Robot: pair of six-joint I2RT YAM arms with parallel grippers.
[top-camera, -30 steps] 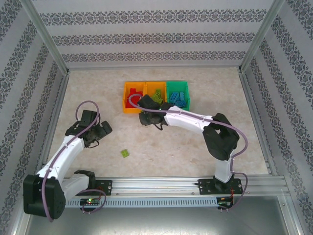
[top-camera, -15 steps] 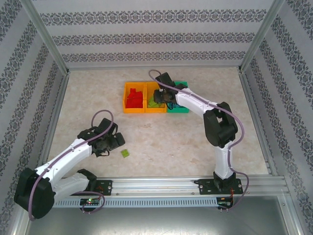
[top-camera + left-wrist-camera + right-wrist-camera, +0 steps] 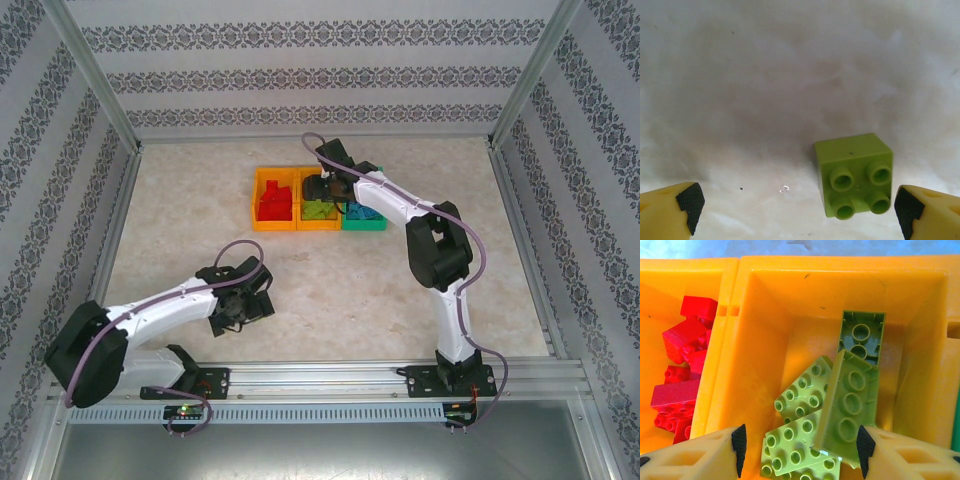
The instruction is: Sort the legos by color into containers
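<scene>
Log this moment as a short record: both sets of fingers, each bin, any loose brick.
left fingers: open, low over the table, one on each side of the loose brick
loose brick: green, studs up, on the table
right fingers: open, above the middle bin
left bin: orange, holds red bricks
middle bin: orange, holds green bricks, one lying tilted with its underside showing
right bin: green, partly behind the right arm
</scene>
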